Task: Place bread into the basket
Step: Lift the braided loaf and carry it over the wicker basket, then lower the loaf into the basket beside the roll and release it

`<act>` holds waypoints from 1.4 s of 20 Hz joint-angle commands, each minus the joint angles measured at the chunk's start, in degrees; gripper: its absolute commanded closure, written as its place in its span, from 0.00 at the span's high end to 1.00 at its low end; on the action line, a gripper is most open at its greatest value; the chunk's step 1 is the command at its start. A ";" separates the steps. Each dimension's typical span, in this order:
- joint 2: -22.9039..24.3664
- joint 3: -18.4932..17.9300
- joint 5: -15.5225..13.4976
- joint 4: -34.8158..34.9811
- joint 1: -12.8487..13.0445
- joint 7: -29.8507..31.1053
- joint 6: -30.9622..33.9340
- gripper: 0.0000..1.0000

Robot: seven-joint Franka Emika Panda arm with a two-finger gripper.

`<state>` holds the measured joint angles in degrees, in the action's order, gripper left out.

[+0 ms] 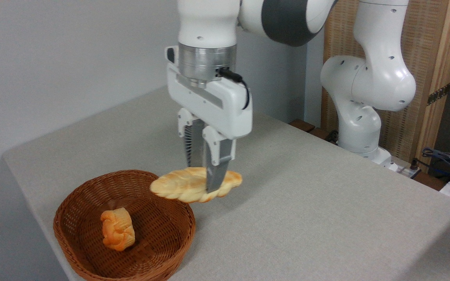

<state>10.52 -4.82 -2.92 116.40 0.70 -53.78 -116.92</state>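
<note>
The gripper (205, 183) hangs straight down from the white arm (287, 19), its two ribbed fingers (216, 171) closed in on the braided loaf (193, 184), which they pinch across its middle, a little toward its right end. The loaf is clear of the table, lying nearly level in the air, pale yellow with a toasted golden top. Its left tip reaches out past the fingers and sits in the picture over the far right part of the wicker basket's (92, 261) braided rim; its right tip pokes out on the other side of the fingers. Down and to the left of the gripper, the reddish-brown basket rests near the table's front left corner, and inside it, on the woven floor, lies a small orange knotted bun (117, 229), apart from the loaf above. Beneath the gripper and off to its right stretches the table (307, 218), covered in a plain greyish-beige cloth-like surface, with a soft shadow under the loaf. Behind the gripper rises a bare pale grey wall (53, 58). To its right stands the arm's base, and behind that a wooden-framed panel of woven material (424, 47). At the far right edge, some dark cables (447, 160) lie bundled.
</note>
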 commanded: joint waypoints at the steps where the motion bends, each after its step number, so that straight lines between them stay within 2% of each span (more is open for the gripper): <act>1: -6.03 1.57 -2.96 -6.87 0.09 -0.19 -0.85 0.59; 4: -9.81 1.57 -6.12 -11.09 0.09 -0.01 -0.85 0.57; 6: -11.92 1.74 -7.01 -13.12 0.09 0.16 -0.85 0.58; 7: -12.45 1.83 -7.19 -13.39 0.18 0.34 -0.94 0.61; 9: -13.59 2.79 -8.15 -13.48 0.18 0.78 -1.99 0.77; 10: -13.77 3.06 -8.07 -13.39 0.18 0.78 -3.73 0.91; 11: -14.04 3.32 -7.98 -13.39 0.18 0.78 -4.80 1.00; 28: -13.69 2.62 -8.07 -13.39 0.09 0.87 -4.64 1.00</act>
<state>-3.63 -1.57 -9.94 103.48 0.83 -53.31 -121.45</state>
